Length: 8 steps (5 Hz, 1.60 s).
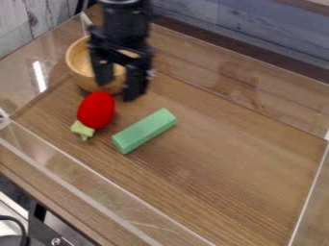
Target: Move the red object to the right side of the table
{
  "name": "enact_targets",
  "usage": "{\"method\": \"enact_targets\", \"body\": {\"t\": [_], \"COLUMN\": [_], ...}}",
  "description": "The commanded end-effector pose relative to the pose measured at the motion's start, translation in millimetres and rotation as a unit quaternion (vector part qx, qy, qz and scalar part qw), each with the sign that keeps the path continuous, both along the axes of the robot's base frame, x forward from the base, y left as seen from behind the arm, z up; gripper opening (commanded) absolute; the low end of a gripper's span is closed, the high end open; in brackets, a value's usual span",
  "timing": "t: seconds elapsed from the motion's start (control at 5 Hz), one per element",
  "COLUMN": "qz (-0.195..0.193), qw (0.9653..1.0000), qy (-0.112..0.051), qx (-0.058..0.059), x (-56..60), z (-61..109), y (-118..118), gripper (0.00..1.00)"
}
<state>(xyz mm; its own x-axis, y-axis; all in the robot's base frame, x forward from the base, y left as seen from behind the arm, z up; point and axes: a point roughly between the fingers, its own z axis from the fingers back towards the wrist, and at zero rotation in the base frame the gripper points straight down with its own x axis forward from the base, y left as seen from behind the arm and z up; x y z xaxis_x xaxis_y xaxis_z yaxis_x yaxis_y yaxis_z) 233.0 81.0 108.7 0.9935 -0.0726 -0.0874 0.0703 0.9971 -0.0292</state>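
With the gripper (pixel 112 79) wide open, holding nothing, above the strawberry (pixel 95 110) on the table (pixel 232 184) between bowl (pixel 85 65) and green block (pixel 144 131), best to centre over the red body, descend straight clear of the bowl's rim, then close gently.

Observed in the upper left part of the camera view: one black, mechanical robot arm (pixel 119 17), entering from the top edge and reaching downward. Noted at its lower end: a black two-fingered gripper (pixel 117 81), pointed down, with fingers (pixel 133 83) spread apart to either side of a visible gap. Found open, with nothing held between the fingertips. Recorded as slightly blurred along the outlines. Unable to read finer detail of the wrist joints.
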Motion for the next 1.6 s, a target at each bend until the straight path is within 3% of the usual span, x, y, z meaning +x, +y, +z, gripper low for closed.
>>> {"method": "enact_targets", "body": {"t": [0.0, 0.2, 0.8, 1.4], "qz": [-0.002, 0.002, 0.011, 0.027], "qw": [0.9997, 0.9996, 0.9996, 0.9989], "qy": [-0.024, -0.027, -0.027, -0.036], "qx": [0.008, 0.004, -0.004, -0.017], "x": [-8.7, -13.9, -6.3, 1.1], "z": [5.7, -7.3, -44.9, -62.7], "y": [24.8, 38.1, 49.7, 51.5], "gripper": [1.00, 1.00, 1.00, 1.00]}}
